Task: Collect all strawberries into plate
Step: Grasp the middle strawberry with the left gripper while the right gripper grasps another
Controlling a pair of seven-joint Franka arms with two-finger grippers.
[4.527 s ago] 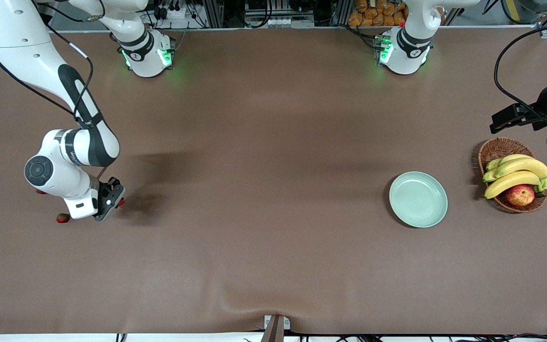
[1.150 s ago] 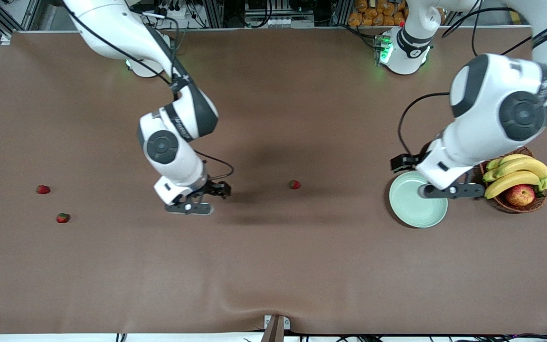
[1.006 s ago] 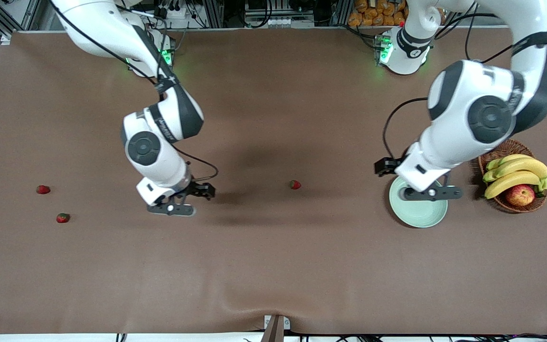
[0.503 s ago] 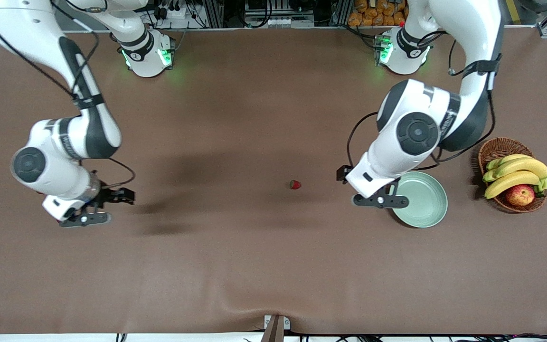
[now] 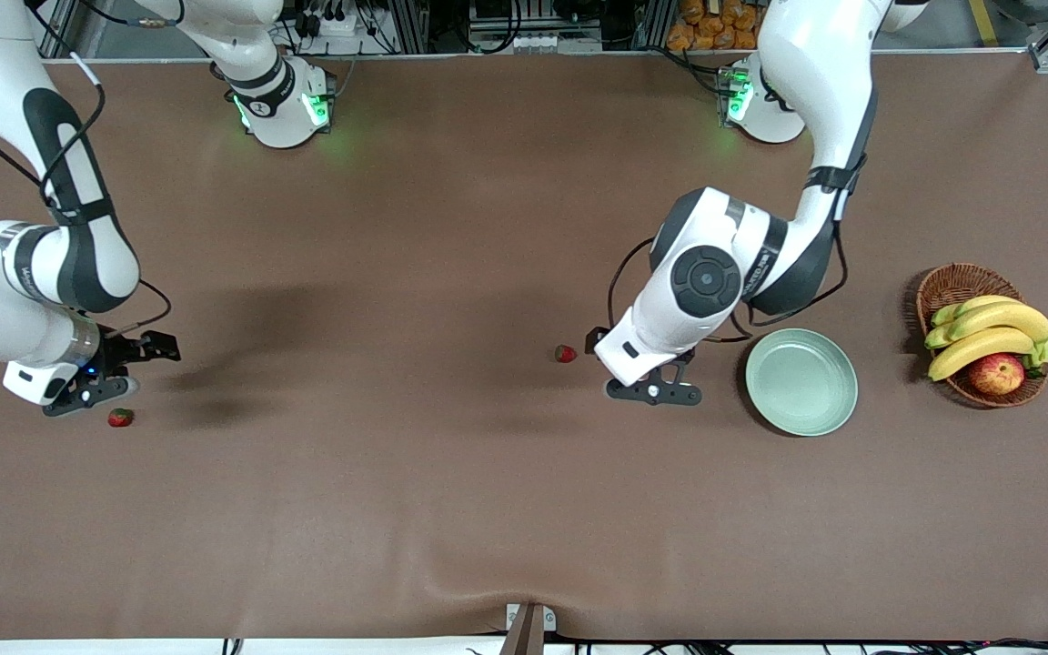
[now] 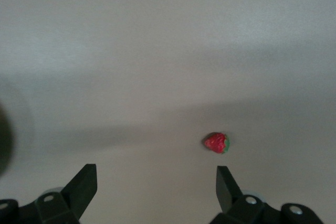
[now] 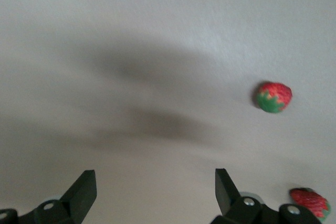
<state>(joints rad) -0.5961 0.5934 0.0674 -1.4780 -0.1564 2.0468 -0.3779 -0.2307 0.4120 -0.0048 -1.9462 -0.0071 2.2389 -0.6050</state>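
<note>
A matt brown cloth covers the counter (image 5: 488,509). The round mint-green plate (image 5: 801,382) looks smooth and glossy; the brown basket (image 5: 947,287) is rough woven wicker.

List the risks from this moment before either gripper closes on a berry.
1. The small red strawberry mid-table lies off to one side of the open left gripper, so closing now would likely miss it.
2. Two strawberries sit close together near the open right gripper; grabbing one might nudge the other.
3. The pale mint-green round plate lies close beside the left arm, which might bump it.
</note>
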